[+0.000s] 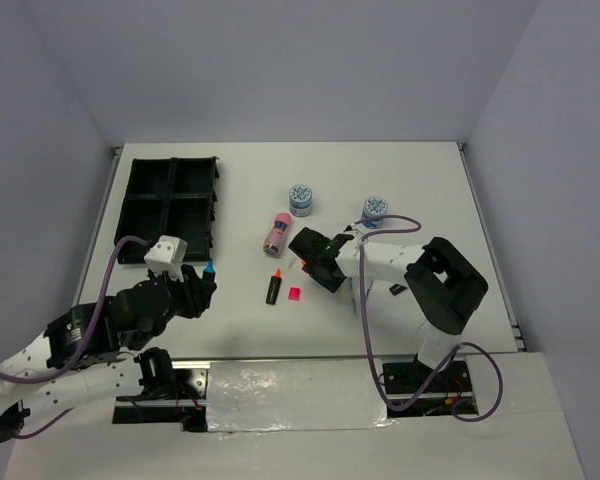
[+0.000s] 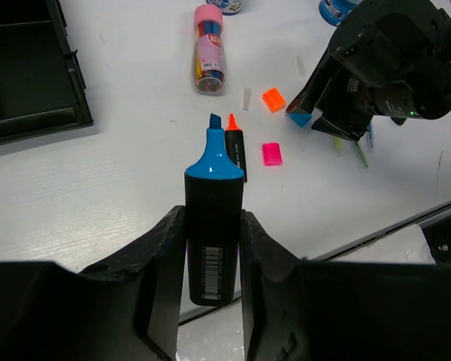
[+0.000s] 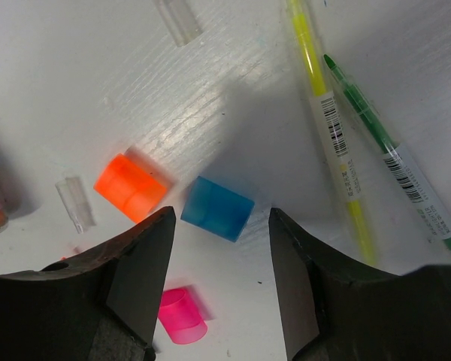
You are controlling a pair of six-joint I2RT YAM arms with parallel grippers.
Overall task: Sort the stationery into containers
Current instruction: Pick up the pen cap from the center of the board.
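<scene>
**Left fingers grip blue marker; right fingers straddle blue cap.**
Left fingers are clamped on the black barrel of the blue marker. Its tip is uncapped. It sits outside the tray, just off the tray's 5 o'clock corner. Right fingers stand apart, one on each side of the blue cap, which lies on the surface. In the right wrist view, orange cap lies at 9 o'clock of the blue cap, pink cap at 7 o'clock, yellow pen and green pen at 2 o'clock. In the top view, from the right fingers: orange marker at 8 o'clock, pink tube at 10 o'clock, a tub at 12 o'clock, a second tub at 1 o'clock.
</scene>
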